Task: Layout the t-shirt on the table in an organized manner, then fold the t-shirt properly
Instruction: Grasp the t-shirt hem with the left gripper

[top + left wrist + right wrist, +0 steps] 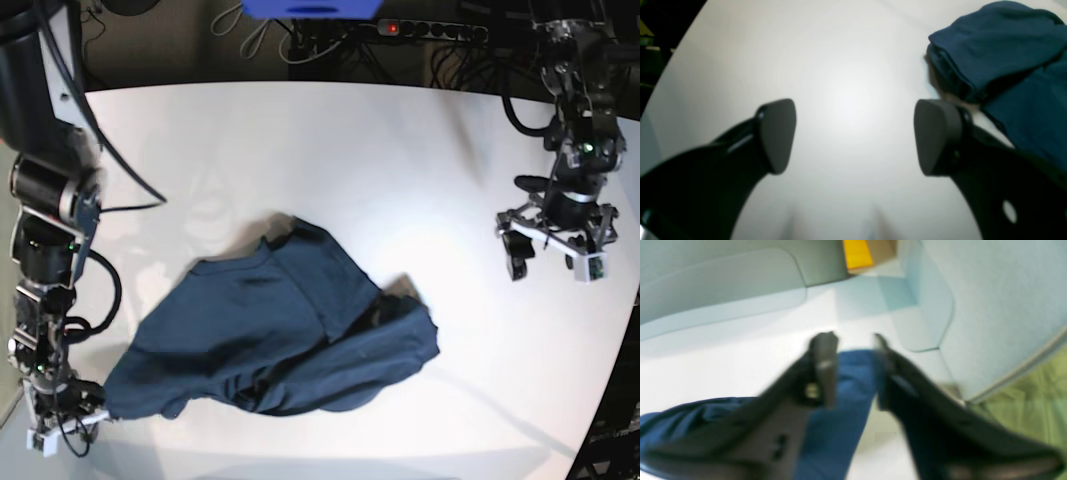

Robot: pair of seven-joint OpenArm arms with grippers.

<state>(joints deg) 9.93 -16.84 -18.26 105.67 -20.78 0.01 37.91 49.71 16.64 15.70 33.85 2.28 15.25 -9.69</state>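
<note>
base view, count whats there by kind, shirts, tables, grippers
shirt: 1
table: 1
grippers, left and right: 2
total: 4
</note>
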